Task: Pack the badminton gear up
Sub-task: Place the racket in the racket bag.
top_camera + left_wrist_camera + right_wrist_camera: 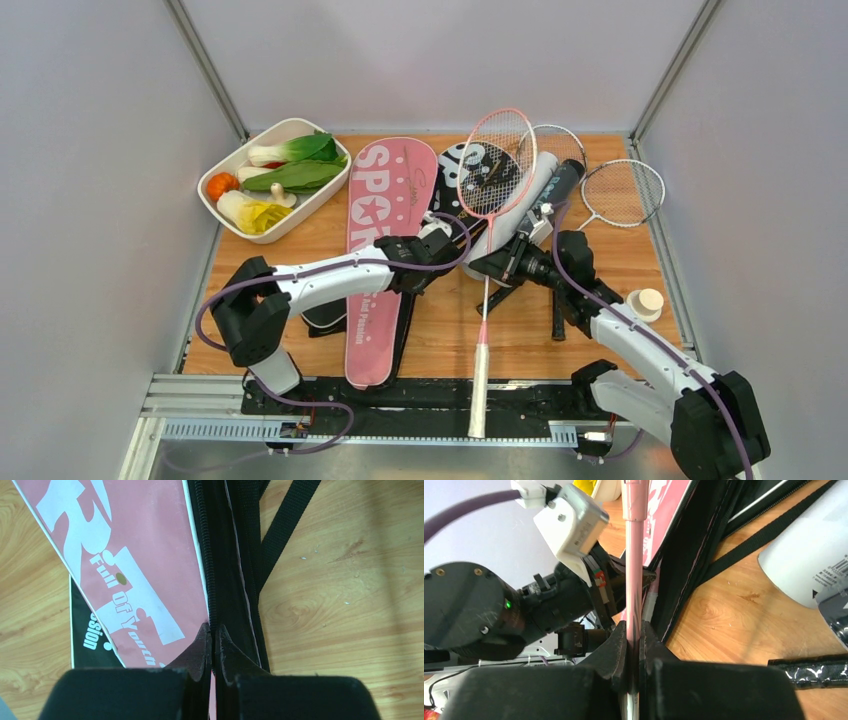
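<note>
The pink "SPORT" cover (385, 220) lies lengthwise on the table, partly over a black cover (470, 165). My left gripper (440, 247) is shut on the pink cover's black zipper edge (212, 580); in the left wrist view the left gripper (214, 630) pinches that seam. The pink racket (497, 165) is held up in the air with its head over the black cover and its handle (480, 385) toward the near edge. My right gripper (492, 268) is shut on its shaft (633, 555), the right gripper (634, 627) clamping it on both sides.
A white tube (522, 205) and a black tube (562, 183) lie beside two silver rackets (622, 192) at the back right. A white dish of vegetables (275, 180) stands back left. A small bottle with a tan cap (645, 303) sits by my right arm. Black straps (285, 525) trail across the wood.
</note>
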Robot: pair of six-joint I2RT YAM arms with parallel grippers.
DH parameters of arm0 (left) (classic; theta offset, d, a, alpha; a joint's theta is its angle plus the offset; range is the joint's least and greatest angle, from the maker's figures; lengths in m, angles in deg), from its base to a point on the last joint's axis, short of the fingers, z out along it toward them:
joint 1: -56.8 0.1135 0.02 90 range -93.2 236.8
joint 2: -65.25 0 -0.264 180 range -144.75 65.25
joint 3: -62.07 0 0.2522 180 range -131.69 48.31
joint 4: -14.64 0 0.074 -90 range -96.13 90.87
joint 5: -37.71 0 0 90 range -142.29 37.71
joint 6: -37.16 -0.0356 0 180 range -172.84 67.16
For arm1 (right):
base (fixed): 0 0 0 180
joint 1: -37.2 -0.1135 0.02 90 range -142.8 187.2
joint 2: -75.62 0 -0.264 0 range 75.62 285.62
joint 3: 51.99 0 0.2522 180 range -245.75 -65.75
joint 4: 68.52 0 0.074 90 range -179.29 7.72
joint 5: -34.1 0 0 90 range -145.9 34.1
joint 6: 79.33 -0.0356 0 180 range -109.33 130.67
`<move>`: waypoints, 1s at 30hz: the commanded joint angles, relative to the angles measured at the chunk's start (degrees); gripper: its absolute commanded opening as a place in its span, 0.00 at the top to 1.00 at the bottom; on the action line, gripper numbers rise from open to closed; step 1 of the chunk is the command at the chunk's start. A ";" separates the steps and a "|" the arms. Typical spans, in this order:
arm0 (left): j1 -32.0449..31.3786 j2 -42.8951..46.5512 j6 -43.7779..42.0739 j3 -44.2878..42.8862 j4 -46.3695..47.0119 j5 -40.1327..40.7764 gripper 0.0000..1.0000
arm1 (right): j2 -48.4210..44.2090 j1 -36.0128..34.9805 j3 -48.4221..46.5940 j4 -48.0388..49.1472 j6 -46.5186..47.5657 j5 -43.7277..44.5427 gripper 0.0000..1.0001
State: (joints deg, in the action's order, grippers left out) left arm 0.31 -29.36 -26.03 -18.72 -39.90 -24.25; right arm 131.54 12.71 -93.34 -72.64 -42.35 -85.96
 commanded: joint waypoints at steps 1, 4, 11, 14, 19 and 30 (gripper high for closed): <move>2.43 3.48 1.95 -0.93 1.65 -3.09 1.00 | -2.01 0.24 1.11 2.61 -2.84 -2.32 1.00; 5.22 7.47 3.28 0.08 3.63 -6.53 1.00 | -2.39 -0.45 3.18 4.65 -6.72 -4.26 1.00; 7.22 17.25 8.32 4.71 10.88 -11.48 1.00 | 0.99 -7.64 6.24 10.94 -15.19 -6.69 1.00; 7.27 19.65 10.26 7.15 12.75 -12.43 1.00 | 1.34 -10.13 7.43 13.06 -17.63 -5.89 1.00; 7.29 23.47 11.08 10.63 15.89 -14.44 1.00 | 2.48 -12.28 7.89 15.20 -20.41 -4.59 1.00; 7.37 27.60 10.61 14.25 18.28 -13.77 1.00 | 10.06 -20.84 6.59 19.10 -22.47 -3.98 1.00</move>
State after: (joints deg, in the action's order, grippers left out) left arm 7.81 -5.67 -16.11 -5.34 -27.49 -37.22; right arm 140.17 -5.56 -85.28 -59.08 -62.87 -88.82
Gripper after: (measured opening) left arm 0.011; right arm 0.058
